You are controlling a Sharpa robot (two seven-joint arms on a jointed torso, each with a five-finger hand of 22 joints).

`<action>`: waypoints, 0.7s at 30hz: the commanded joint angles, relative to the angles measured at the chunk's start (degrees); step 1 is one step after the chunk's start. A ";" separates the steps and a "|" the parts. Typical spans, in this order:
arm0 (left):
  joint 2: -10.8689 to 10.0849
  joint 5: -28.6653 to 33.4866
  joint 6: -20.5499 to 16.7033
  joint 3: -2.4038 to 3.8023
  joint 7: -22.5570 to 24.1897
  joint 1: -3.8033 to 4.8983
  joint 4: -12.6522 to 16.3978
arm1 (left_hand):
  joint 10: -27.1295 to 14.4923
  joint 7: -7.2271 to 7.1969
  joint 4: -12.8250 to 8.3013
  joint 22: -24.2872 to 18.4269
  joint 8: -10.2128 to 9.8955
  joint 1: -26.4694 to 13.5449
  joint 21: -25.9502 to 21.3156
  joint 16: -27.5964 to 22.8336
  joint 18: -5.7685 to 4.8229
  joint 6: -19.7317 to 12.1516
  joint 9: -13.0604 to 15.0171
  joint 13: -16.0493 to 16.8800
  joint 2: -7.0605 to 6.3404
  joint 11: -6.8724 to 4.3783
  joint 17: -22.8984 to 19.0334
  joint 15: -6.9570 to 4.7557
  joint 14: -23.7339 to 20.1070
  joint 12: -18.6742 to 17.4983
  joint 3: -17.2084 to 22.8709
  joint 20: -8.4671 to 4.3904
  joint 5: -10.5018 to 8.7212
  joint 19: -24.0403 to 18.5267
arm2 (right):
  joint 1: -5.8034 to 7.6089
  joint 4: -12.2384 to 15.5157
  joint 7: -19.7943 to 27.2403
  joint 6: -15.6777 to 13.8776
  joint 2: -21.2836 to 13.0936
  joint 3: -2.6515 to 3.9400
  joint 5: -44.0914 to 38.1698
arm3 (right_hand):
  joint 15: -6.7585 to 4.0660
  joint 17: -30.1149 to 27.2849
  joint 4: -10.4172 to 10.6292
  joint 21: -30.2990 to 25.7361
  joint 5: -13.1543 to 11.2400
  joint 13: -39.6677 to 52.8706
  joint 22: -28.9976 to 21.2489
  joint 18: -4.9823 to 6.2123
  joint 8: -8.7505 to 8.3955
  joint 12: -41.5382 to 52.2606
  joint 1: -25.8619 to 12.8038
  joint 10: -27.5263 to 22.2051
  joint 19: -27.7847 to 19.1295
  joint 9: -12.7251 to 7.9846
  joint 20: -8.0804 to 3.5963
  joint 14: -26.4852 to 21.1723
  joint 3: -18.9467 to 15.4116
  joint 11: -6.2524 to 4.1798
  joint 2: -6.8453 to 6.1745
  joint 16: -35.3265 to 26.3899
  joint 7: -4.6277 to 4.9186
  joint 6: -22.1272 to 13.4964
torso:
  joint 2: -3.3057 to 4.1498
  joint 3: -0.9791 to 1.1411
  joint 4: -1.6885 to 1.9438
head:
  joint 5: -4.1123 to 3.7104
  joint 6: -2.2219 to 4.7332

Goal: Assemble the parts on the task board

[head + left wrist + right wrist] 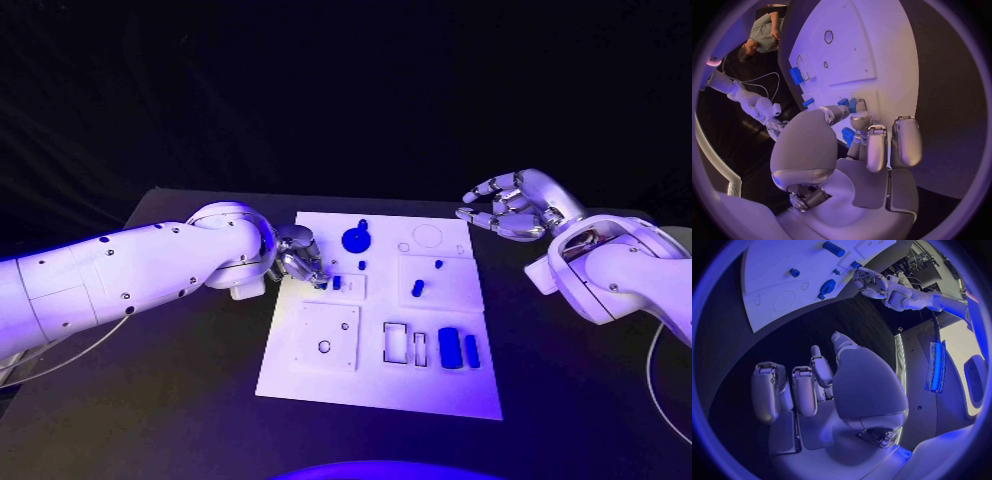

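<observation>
Our left hand (300,262) pinches a small blue plastic part (336,283) at the flat white task board's (378,390) left edge. Our right hand (508,205), upper right of the frame, hangs empty with fingers loosely curled.

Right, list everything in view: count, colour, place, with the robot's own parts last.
task board: one, white, middle of the table.
table: one, black, under the board.
round part with a tab: one, blue, far end of the board.
small parts: a few, blue, mid-board; exact count unclear.
block parts: two, blue, side by side at the near right of the board.
part at the fingers: one, blue, at the board's left edge.
left hand: one, silver, fingers closed on that part.
right hand: one, silver, raised off the board's far right corner, fingers curled, holding nothing.
</observation>
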 commanded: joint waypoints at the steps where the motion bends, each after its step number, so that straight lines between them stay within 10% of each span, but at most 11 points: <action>1: 0.15 -2.33 -0.48 0.02 -0.82 -0.08 -0.04 | 0.63 -0.12 -10.72 0.17 0.32 -0.54 0.29 0.23 -0.57 0.55 0.11 0.27 0.01 -0.07 13.34 -0.55 5.48 0.51 11.13 0.03 0.36 0.54 | -0.04 0.08 0.37 0.30 0.01 0.01 -0.27 | -0.41 4.18 -0.08 -0.35 0.28 -0.07 10.48 0.37 0.20 -0.18 -0.47 -0.38 1.47 -0.08 -0.39 3.36 -0.16 -0.08 0.32 -0.29 -0.04 -0.25 | -0.04 0.01 0.01 | 0.03 -0.08; 21: -0.28 -3.51 -0.18 0.02 -2.62 -0.16 0.00 | 1.14 -0.29 -11.13 0.64 0.60 -1.20 0.58 0.36 -0.66 0.91 0.17 0.75 -0.43 -0.25 13.53 -0.71 5.54 0.95 11.92 -0.12 1.33 0.79 | -0.07 0.09 0.41 0.29 -0.09 0.01 -0.27 | -0.41 4.18 -0.08 -0.35 0.28 -0.07 10.48 0.37 0.20 -0.18 -0.47 -0.38 1.47 -0.08 -0.39 3.36 -0.16 -0.08 0.32 -0.29 -0.04 -0.25 | -0.03 -0.04 0.06 | -0.13 -0.38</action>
